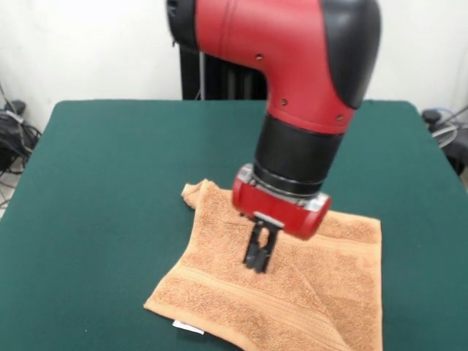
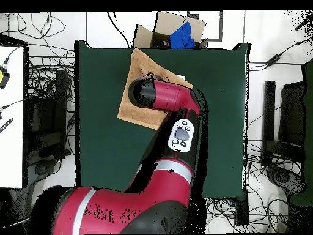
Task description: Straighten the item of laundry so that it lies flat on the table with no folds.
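The orange-tan towel (image 1: 307, 292) lies on the green table (image 1: 110, 183) at the near right, mostly spread out. Its far left corner (image 1: 191, 194) is curled, and a diagonal crease runs across its right half. A small white tag (image 1: 188, 327) sticks out at its near left edge. My gripper (image 1: 257, 257) points down over the towel's middle, fingertips close together well above the cloth, with nothing seen between them. In the overhead view the towel (image 2: 137, 98) lies near the table's far edge, partly hidden under my arm, which also hides the gripper.
A cardboard box (image 2: 174, 27) with something blue in it stands just beyond the table's edge by the towel in the overhead view. Cables lie on the floor around the table (image 2: 104, 153). The towel's near edge runs out of the front view at the bottom.
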